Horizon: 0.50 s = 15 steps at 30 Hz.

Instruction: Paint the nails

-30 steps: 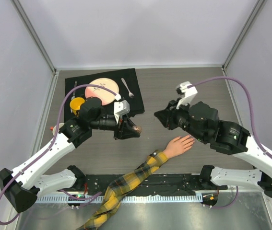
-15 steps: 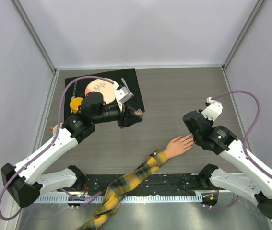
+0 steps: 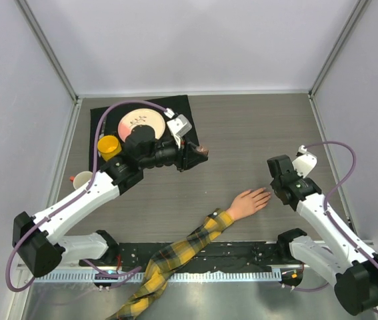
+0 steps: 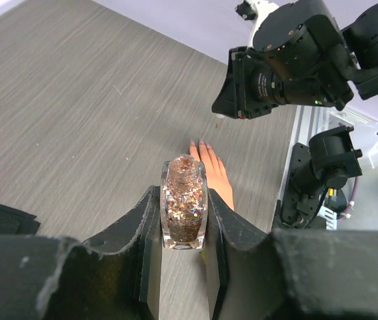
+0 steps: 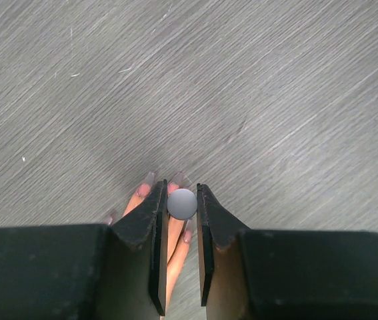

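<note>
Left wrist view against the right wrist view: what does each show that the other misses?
Only the left wrist: a glitter polish bottle clamped in the left gripper, and the right arm hanging over the hand's fingertips. Only the right wrist: the polish bottle's round grey brush cap pinched in the right gripper, and the nails close up, tinted pinkish. Both: the mannequin hand lying on the grey wood-grain table.

Small, dusky-mauve nails (image 5: 149, 178) tip a pale peach mannequin hand (image 3: 245, 203) lying palm-down near the desk's near edge, fingers aimed toward the right edge.
</note>
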{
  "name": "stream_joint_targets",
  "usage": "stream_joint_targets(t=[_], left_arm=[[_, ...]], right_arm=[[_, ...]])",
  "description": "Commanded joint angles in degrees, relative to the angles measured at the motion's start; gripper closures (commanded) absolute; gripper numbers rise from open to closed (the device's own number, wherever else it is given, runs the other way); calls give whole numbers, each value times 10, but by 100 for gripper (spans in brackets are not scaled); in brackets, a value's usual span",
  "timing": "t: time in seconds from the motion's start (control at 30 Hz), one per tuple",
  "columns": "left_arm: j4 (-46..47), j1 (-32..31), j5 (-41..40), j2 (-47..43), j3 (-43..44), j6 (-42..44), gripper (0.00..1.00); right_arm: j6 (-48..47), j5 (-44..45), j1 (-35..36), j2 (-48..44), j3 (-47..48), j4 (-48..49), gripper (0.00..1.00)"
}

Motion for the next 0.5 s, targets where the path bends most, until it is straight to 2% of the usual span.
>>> stream_joint_targets(t=[0.0, 0.17, 0.47], left_arm=[[55, -4, -7, -5, -5, 31, 100], [52, -4, -10, -11, -8, 46, 100], [57, -4, -11, -11, -12, 50, 100]], right_arm=[[-41, -35, -26, -2, -26, 92, 99], [-62, -69, -30, 13, -59, 156, 99], [-60, -58, -35, 55, -63, 167, 99]])
